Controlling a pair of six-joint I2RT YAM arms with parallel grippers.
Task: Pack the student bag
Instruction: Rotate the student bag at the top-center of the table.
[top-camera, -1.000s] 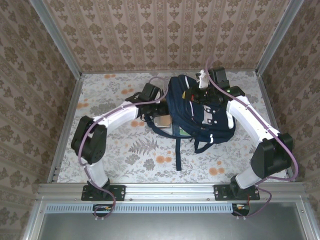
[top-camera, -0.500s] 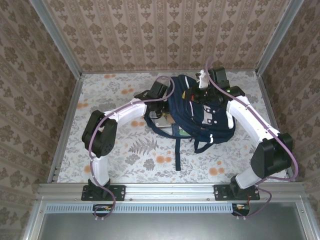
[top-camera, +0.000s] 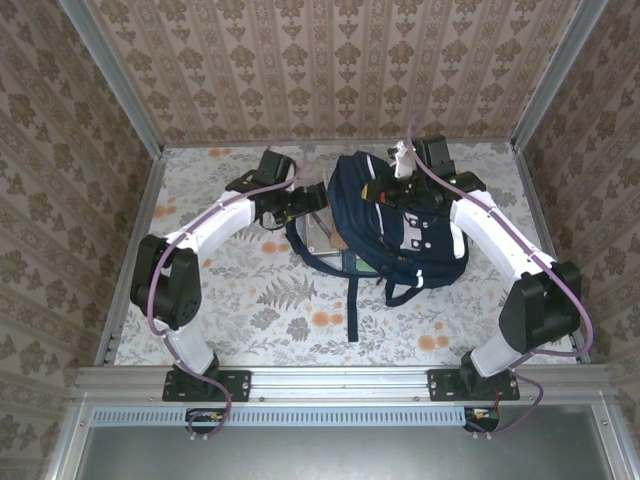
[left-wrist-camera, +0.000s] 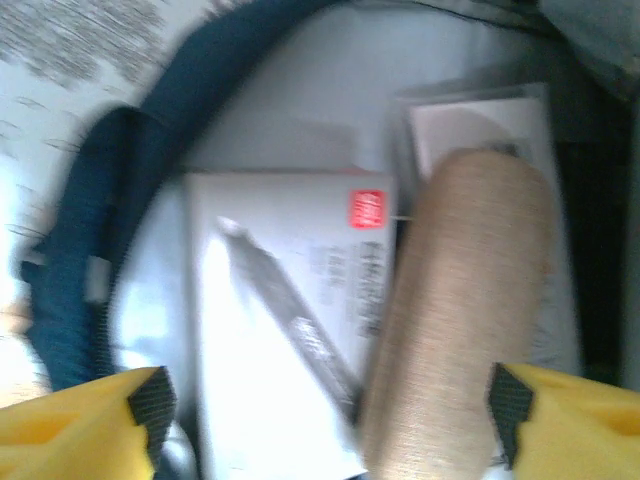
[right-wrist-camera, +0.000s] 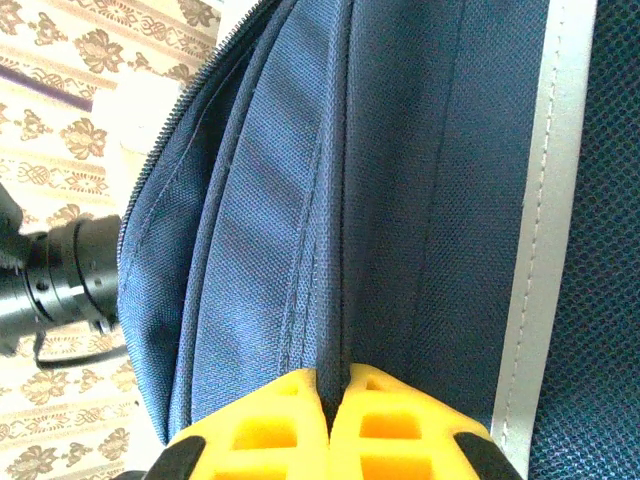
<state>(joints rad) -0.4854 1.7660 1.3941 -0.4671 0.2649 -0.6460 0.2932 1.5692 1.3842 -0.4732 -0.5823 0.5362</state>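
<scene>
Packing well along, closing apparently left: inside papered walls (top-camera: 330, 70), on the flowered table (top-camera: 230, 300), the student bag (top-camera: 405, 225) lies far-centre, mouth open toward my left, holding a white booklet (left-wrist-camera: 290, 340) and tan roll (left-wrist-camera: 455, 300); my right gripper (right-wrist-camera: 335, 385) pinches its fabric, my left gripper (left-wrist-camera: 330, 395) gapes empty.

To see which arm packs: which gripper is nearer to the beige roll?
Left. The left gripper hangs open just over the roll inside the bag; the right gripper is shut on the bag's outer fabric, farther off.
</scene>
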